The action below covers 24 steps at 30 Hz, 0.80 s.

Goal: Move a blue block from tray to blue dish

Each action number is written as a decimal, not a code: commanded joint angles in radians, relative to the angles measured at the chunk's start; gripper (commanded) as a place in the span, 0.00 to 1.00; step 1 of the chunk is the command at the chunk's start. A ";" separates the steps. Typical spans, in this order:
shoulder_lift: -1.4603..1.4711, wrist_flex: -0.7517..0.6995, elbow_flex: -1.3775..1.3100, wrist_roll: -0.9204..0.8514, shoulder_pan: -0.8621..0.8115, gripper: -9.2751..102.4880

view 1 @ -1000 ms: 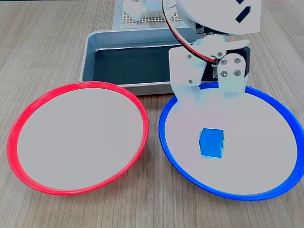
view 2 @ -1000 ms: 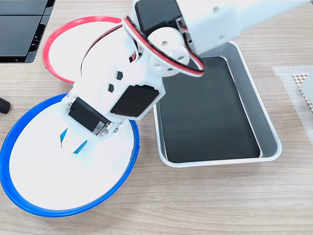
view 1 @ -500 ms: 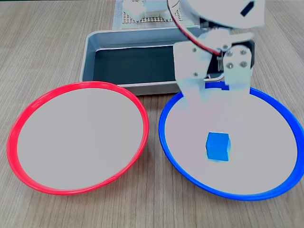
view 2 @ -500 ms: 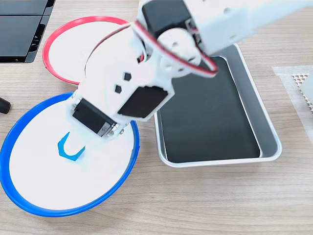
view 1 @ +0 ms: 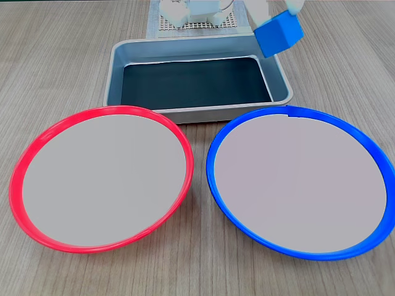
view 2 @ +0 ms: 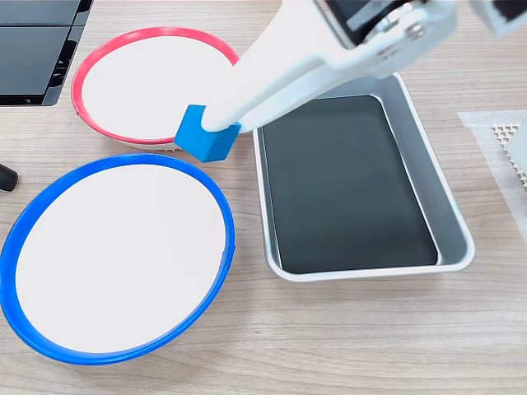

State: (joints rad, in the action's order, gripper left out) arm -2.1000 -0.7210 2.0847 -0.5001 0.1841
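Block (view 1: 279, 34) hangs in the air, clamped between the gripper (view 2: 216, 132) fingers, above the tray (view 1: 117, 65) edge nearest the blue dish (view 1: 216, 185). Both tray floor and dish are bare. Judged from this, the carry step is in hand: next comes a short swing over the dish centre, a lowering, then release.

The white arm is raised high, its end effector (view 2: 216, 132) clamped on something.
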 commanded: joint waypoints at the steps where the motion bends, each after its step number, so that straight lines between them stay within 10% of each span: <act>1: 0.183 0.055 -0.074 -0.081 -0.008 0.08; 11: 0.868 0.184 -0.505 -0.308 -0.028 0.19; 17: 0.867 0.210 -0.500 -0.311 -0.021 0.27; 24: 0.439 0.181 -0.337 0.048 -0.028 0.08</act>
State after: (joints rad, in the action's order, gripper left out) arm -1.3668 -0.5216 1.6920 -0.6734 0.1641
